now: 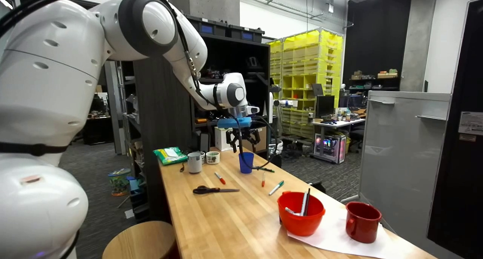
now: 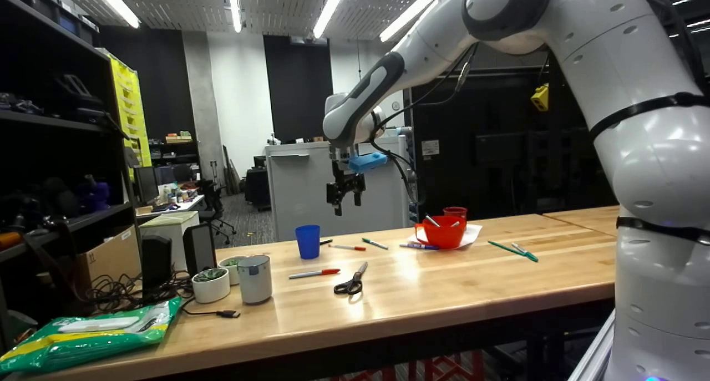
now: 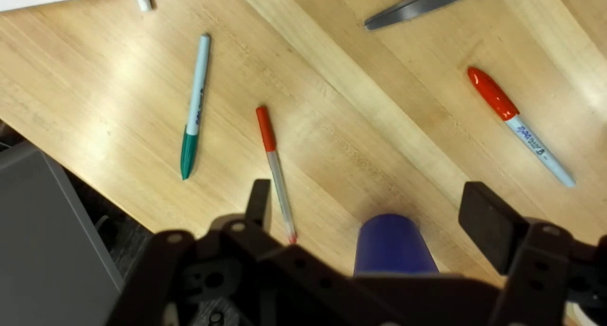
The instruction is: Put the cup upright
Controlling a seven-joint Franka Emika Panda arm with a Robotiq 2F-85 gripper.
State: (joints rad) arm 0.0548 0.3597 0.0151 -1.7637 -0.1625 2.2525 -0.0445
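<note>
The dark blue cup point(image 1: 245, 165) stands upright on the wooden table, its wider end up, and it shows in both exterior views point(image 2: 308, 242). In the wrist view the cup point(image 3: 394, 250) lies between the two finger lines at the lower middle, its upper part hidden by the gripper body. My gripper point(image 3: 372, 209) is open with nothing between its fingers. In the exterior views the gripper point(image 1: 244, 143) hangs above the cup, and in an exterior view the gripper point(image 2: 348, 204) appears above and to the right of it, apart from it.
A red bowl with pens point(image 1: 301, 217) and a dark red cup point(image 1: 363, 222) stand on white paper. Scissors point(image 2: 350, 281) and several markers point(image 3: 521, 126) lie around the cup. A grey mug point(image 2: 255, 279), small plant pots point(image 2: 211, 285) and a green packet point(image 2: 100, 334) are nearby.
</note>
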